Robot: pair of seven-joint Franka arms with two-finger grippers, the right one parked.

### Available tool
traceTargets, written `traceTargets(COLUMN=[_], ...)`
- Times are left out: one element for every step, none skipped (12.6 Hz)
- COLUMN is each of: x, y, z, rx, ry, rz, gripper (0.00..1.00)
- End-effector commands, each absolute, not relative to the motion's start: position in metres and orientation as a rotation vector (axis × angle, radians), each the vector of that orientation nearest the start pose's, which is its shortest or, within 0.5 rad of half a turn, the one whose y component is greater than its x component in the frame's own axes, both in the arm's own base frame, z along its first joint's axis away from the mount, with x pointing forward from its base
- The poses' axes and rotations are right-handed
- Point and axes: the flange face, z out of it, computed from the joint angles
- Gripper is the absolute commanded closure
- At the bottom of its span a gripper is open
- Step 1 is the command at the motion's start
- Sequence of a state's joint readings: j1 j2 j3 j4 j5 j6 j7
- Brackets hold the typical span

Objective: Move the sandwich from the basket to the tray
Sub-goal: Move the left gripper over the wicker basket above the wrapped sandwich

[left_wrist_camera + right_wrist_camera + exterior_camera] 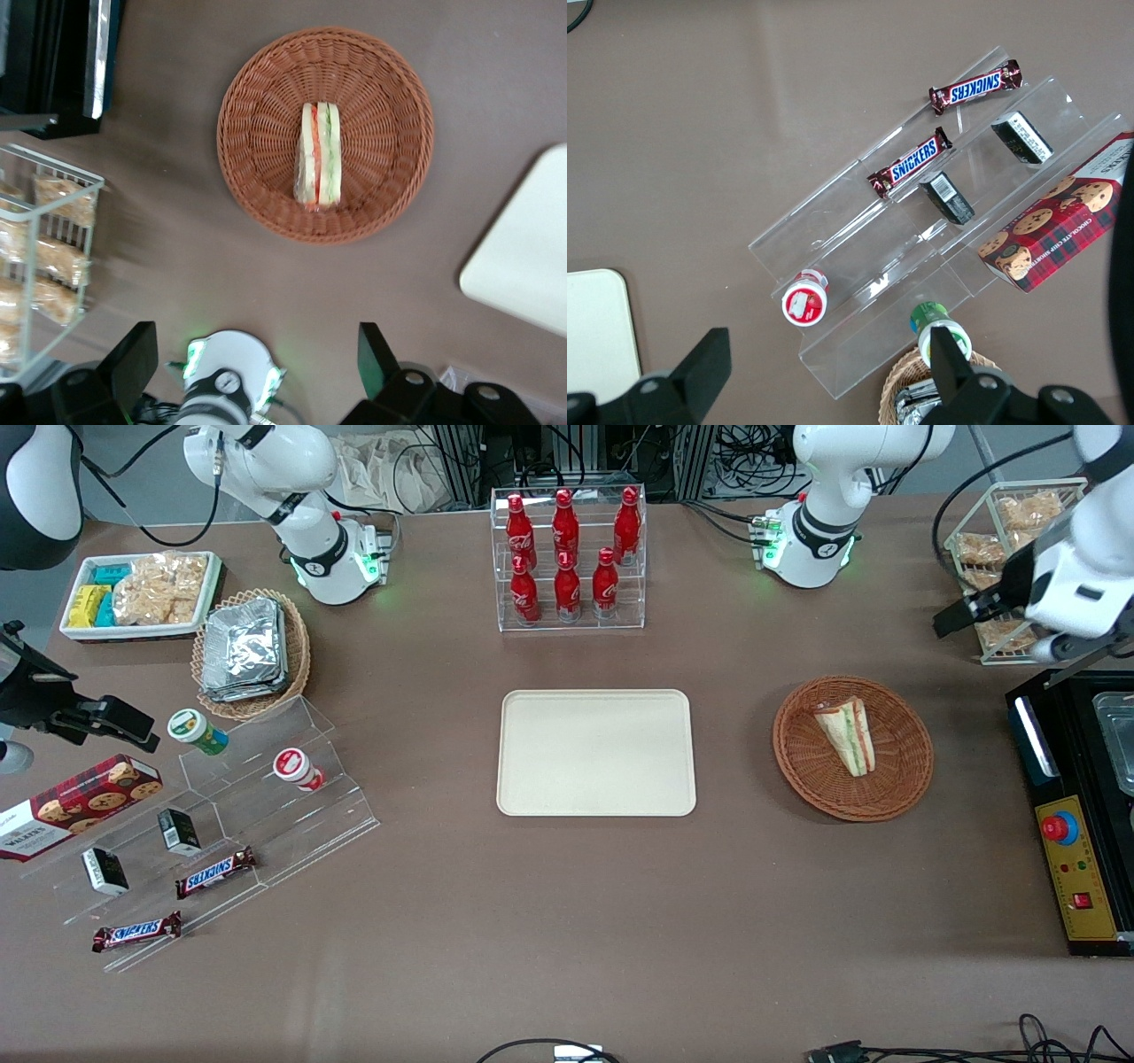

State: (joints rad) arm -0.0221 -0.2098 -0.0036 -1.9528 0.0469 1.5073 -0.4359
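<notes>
In the front view, the cream tray (596, 752) sits bare at the centre of the frame. To its right is the reddish wicker basket (853, 747), with the wrapped sandwich (847, 733) lying inside it. The wedge's long axis runs from upper left to lower right, wide end uppermost. At the far right edge, higher in the frame, the left arm's gripper (961, 615) hangs well apart from the basket, fingers spread wide and holding nothing. The sandwich therefore lies down and to the left of it.
</notes>
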Motion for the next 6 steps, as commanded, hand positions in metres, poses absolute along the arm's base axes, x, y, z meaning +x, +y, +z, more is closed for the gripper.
traceTargets(x=[0.461, 0.460, 0.460, 0.466, 0.474, 0.473], y=[-0.010, -0.011, -0.015, -0.015, -0.016, -0.015], z=[0.493, 0.468, 0.449, 0.427, 0.405, 0.378], rx=[-2.911, -2.898, -2.893, -2.890, -2.895, -2.898], ry=[-0.766, -0.812, -0.831, -0.836, -0.836, -0.837], rz=[0.310, 0.301, 0.285, 0.293, 0.286, 0.286], gripper=[0.00, 0.00, 0.00, 0.00, 0.00, 0.00])
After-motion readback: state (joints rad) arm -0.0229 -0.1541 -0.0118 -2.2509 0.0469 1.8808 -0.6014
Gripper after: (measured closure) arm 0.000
